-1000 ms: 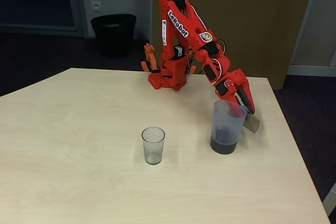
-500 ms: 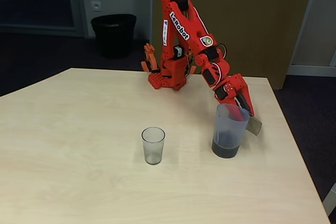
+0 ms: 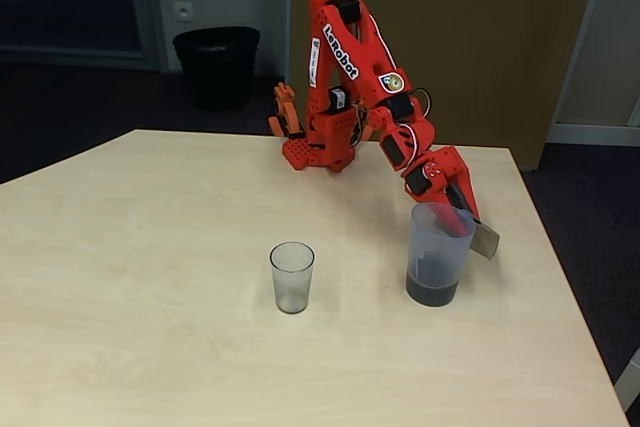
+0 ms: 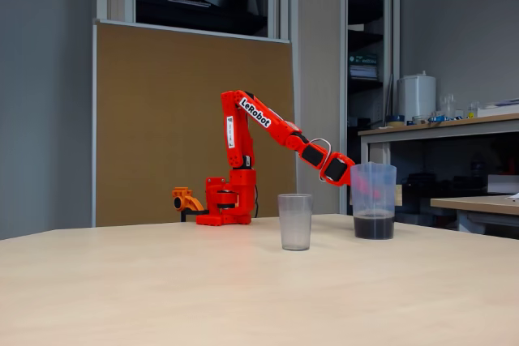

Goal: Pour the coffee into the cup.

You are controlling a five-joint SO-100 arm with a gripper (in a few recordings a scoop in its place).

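The cup is a small clear tumbler standing upright near the table's middle, also seen here as the cup. To its right a taller translucent jug stands upright with the coffee dark in its bottom. In another fixed view the jug and the coffee sit right of the cup. My red gripper is shut on the jug's flat handle at its far right side. From the side, the gripper is partly hidden behind the jug. The jug's base touches the table.
The arm's red base is clamped at the table's far edge. The table's right edge runs close to the jug. A black bin stands on the floor behind. Bare tabletop lies left of and in front of the cup.
The arm has reached further out, and the jug has shifted with it a little toward the table's front and right. The cup has not moved.
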